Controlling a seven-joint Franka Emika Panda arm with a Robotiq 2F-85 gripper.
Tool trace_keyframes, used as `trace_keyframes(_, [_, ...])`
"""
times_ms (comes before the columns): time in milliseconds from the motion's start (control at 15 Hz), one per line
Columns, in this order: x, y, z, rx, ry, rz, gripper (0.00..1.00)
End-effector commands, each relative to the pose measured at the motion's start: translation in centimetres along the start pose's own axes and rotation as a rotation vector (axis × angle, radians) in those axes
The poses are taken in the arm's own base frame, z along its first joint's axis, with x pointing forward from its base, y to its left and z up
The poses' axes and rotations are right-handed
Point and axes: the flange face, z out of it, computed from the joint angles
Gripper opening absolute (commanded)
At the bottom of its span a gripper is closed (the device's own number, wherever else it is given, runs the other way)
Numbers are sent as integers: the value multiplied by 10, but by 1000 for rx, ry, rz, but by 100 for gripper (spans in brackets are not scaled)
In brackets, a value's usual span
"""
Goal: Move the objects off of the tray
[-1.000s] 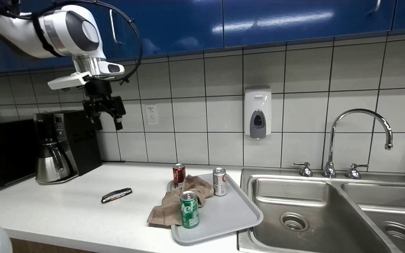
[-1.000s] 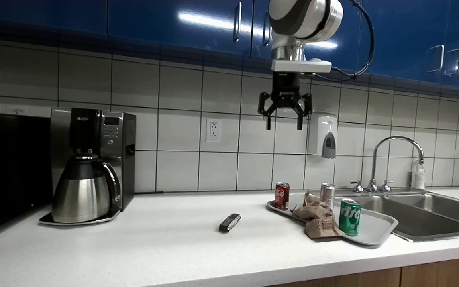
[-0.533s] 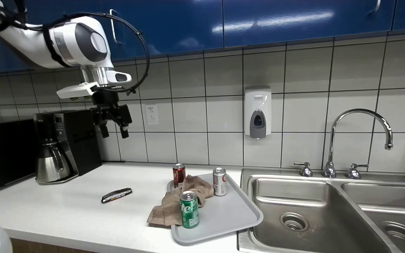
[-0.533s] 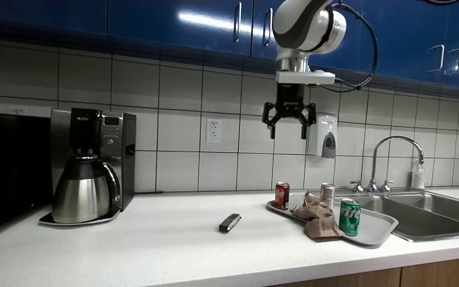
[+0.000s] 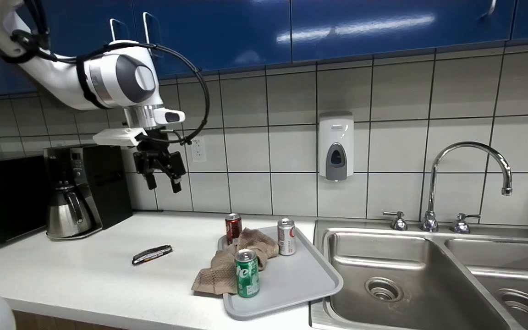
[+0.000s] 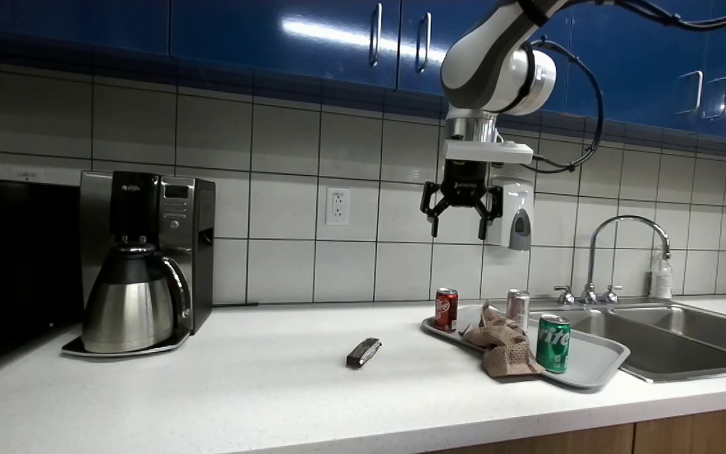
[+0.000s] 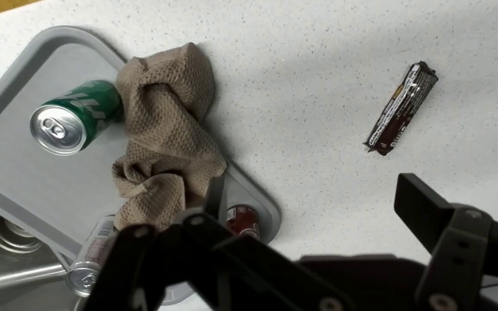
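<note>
The grey tray (image 5: pixel 300 284) lies on the counter, one side by the sink. Three cans stand upright on it: dark red (image 5: pixel 233 228) at a back corner, silver (image 5: pixel 287 237) by the sink side, green (image 6: pixel 553 343) nearer the front. A tan-brown cloth (image 7: pixel 167 112) lies crumpled between them, partly hanging over the rim onto the counter. High above the counter, my gripper (image 6: pixel 459 230) points down, open and holding nothing. In the wrist view, the jaws (image 7: pixel 311 194) stand wide apart; a finger (image 7: pixel 215 194) and its linkage partly hide the dark red can (image 7: pixel 244 221) and the silver can.
A dark wrapped bar (image 7: pixel 402 108) lies on the counter away from the tray. A coffee maker (image 6: pixel 139 271) stands farther along. The steel sink (image 5: pixel 383 256) with its tall faucet (image 5: pixel 465 145) borders the tray. A soap dispenser (image 5: pixel 336 144) hangs on the tiled wall.
The arm has come down steadily, drifting rightward in both exterior views. The gripper has stayed open. Cans, cloth and tray have not moved.
</note>
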Motion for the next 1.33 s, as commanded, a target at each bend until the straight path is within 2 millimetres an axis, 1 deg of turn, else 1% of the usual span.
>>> trace_keyframes(0, [10, 8, 21, 17, 21, 48, 100])
trace_keyframes(733, [51, 30, 86, 12, 13, 153, 100])
trace_keyframes(933, [65, 34, 98, 8, 7, 165, 100])
trace_keyframes(1267, [95, 39, 114, 2, 4, 169, 100])
